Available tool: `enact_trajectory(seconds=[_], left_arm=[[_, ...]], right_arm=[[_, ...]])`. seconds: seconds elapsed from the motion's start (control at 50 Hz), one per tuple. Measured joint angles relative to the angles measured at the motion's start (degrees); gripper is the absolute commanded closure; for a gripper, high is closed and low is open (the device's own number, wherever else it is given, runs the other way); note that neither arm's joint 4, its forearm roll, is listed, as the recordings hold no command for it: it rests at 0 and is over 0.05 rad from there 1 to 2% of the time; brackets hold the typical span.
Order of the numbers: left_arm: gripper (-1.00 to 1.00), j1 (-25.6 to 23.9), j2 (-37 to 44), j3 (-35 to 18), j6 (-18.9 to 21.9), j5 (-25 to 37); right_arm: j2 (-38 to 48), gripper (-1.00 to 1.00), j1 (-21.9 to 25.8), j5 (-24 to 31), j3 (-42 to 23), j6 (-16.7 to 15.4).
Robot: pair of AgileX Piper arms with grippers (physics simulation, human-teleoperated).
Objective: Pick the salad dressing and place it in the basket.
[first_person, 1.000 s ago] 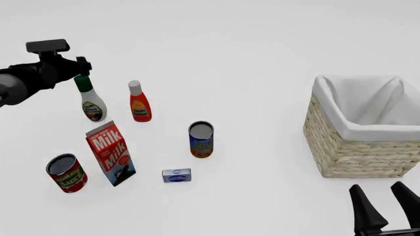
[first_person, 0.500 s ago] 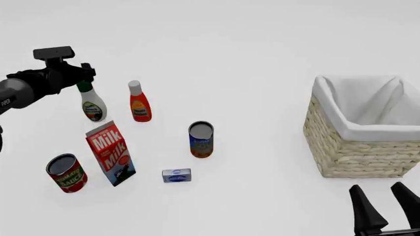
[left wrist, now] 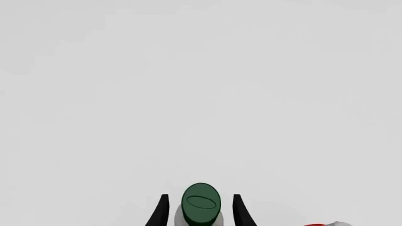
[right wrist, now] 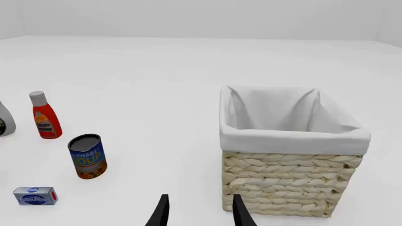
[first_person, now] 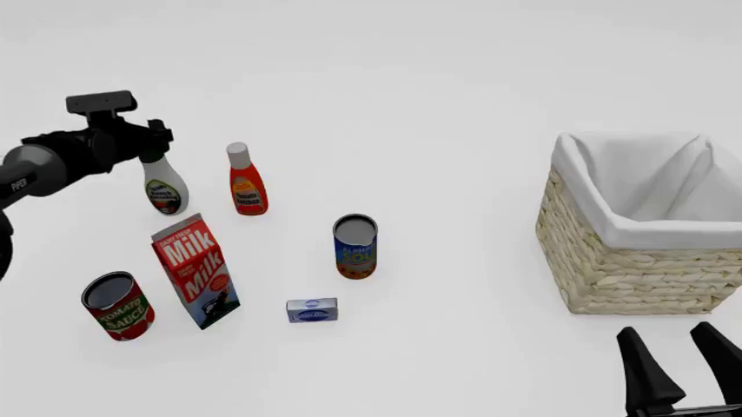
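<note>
Left wrist view: left gripper [left wrist: 199, 212] has its fingers apart, one on each side of the dark green cap of the salad dressing [left wrist: 201, 205]; gaps show on both sides, so no clamp yet. A bit of the red bottle [left wrist: 326, 224] peeks in at the edge. For a good grasp the fingers likely want to sit lower, on the neck under the cap, centred, before closing, or the bottle may tip or slip.

Front view: salad dressing [first_person: 165, 187] stands upright on the table [first_person: 440, 104] at far left, just beside the red bottle [first_person: 246, 181], behind the milk carton [first_person: 195, 270]. Left gripper [first_person: 151, 143] covers its cap. Basket [first_person: 649, 228] is well apart on the right, so a long carry is ahead. Soup can [first_person: 354, 246], tomato sauce can [first_person: 117, 305] and small blue box [first_person: 312, 310] sit nearer. Versus 1.0 s and 0.5 s ago, the left arm has come lower and slightly rightward onto the cap; bottle has not moved, nor have the groceries.

Right wrist view: right gripper [right wrist: 199, 212] idle, fingers apart, holding nothing, near the basket [right wrist: 289, 155]. Same place as before.
</note>
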Motion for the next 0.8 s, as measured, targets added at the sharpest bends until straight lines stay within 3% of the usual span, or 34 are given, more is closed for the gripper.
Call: enact_trajectory(seconds=[0.58,0.6,0.8], left_arm=[[-1.00,-0.1,1.8,0.2,0.0,-0.7],[1.00,-0.1,1.8,0.3,-0.1,-0.8],[1.00,0.6,0.5,1.6,-0.1,-2.1]], right_arm=[[0.5,-1.00,0.1,-0.3,0.0,0.0],[0.5,-1.00,0.1,-0.3,0.0,0.0],[0.9,-1.00,0.3,-0.6,0.0,0.0]])
